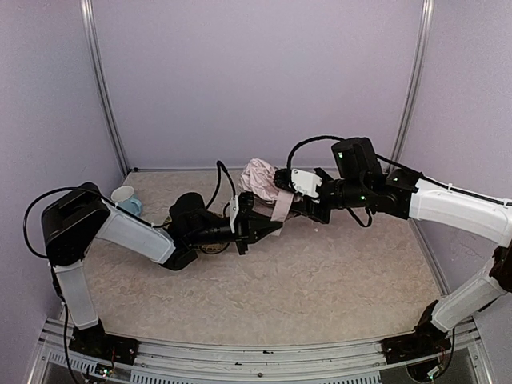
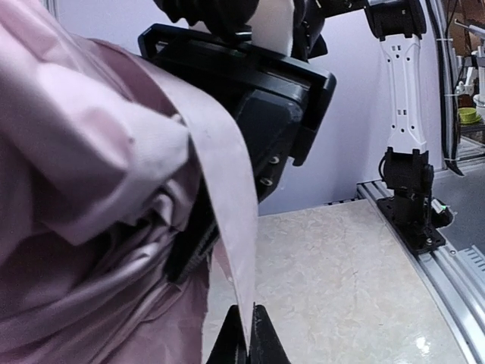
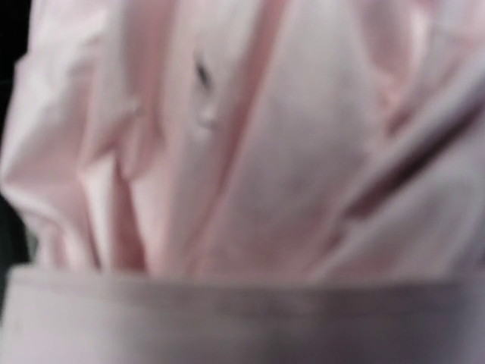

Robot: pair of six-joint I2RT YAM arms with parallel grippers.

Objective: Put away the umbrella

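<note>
The umbrella [image 1: 258,178] is a crumpled pale pink bundle held above the table at the back centre. My right gripper [image 1: 282,182] comes in from the right and is closed around the bundle. In the right wrist view pink fabric [image 3: 250,136] fills the frame and hides the fingers. A flat pink strap [image 1: 282,208] hangs down from the bundle. My left gripper [image 2: 250,334] is shut on the strap's lower end [image 2: 231,197], which runs taut between the black fingertips. Umbrella folds [image 2: 83,197] crowd the left of that view.
A white and blue cup [image 1: 126,198] stands at the back left of the table. A tan round object [image 1: 212,246] lies partly hidden under my left arm. The right arm's base [image 2: 413,208] is bolted at the table's edge rail. Lilac walls enclose the back and sides.
</note>
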